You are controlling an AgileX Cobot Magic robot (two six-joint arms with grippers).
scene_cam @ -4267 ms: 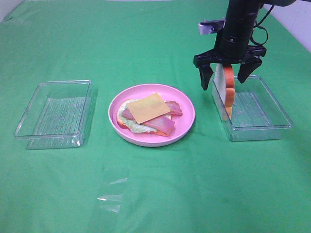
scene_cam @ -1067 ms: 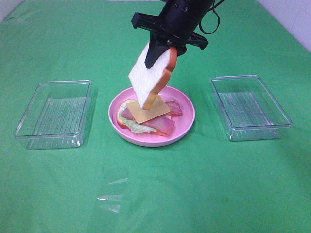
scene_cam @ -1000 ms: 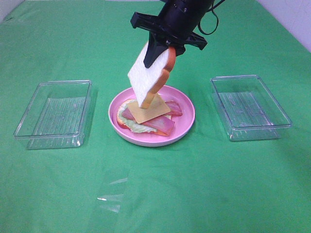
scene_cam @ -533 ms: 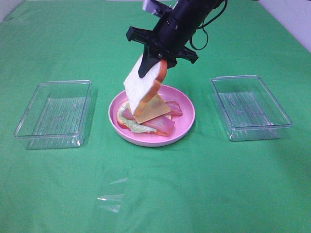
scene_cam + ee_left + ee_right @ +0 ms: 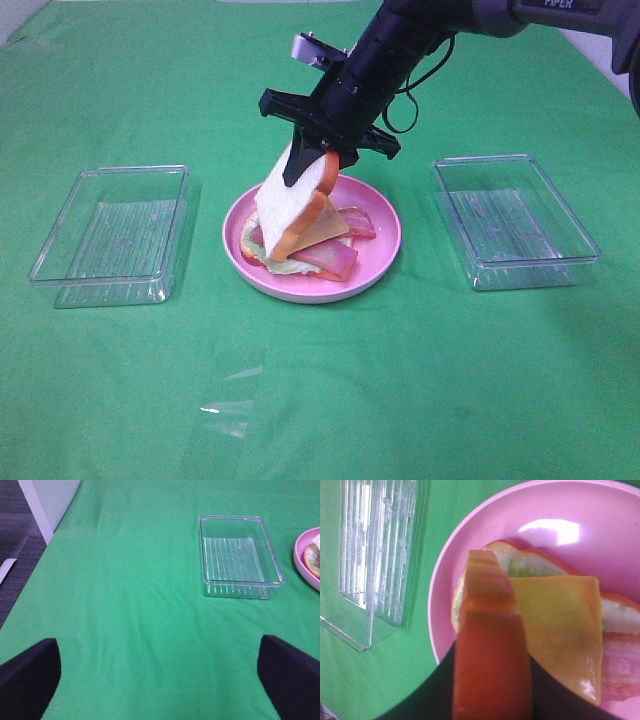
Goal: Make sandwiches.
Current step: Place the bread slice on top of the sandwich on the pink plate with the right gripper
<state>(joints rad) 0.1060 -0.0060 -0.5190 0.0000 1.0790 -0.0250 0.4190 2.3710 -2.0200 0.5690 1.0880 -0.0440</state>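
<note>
A white bread slice with orange-brown crust (image 5: 290, 205) hangs tilted over the round pink plate (image 5: 385, 245), with my right gripper (image 5: 318, 160) shut on its upper edge. Its lower edge reaches the stack on the plate: yellow cheese (image 5: 328, 228) over pink bacon strips (image 5: 340, 262), pale lettuce (image 5: 285, 267) and a bottom bread slice (image 5: 247, 250). The right wrist view shows the held slice's crust (image 5: 490, 650) edge-on above the cheese (image 5: 560, 625), dark fingers (image 5: 436, 690) on either side. My left gripper (image 5: 160, 680) is open over bare green cloth, away from the plate.
An empty clear tray (image 5: 110, 235) stands left of the plate and another clear tray (image 5: 515, 220) stands right of it. A scrap of clear film (image 5: 230, 405) lies on the green cloth near the front. The left wrist view shows the left tray (image 5: 240, 555) and the plate's rim (image 5: 300, 565).
The right gripper has moved left from the right tray to over the plate with the bread slice, bringing its lower edge onto the stack. The left gripper has not moved.
</note>
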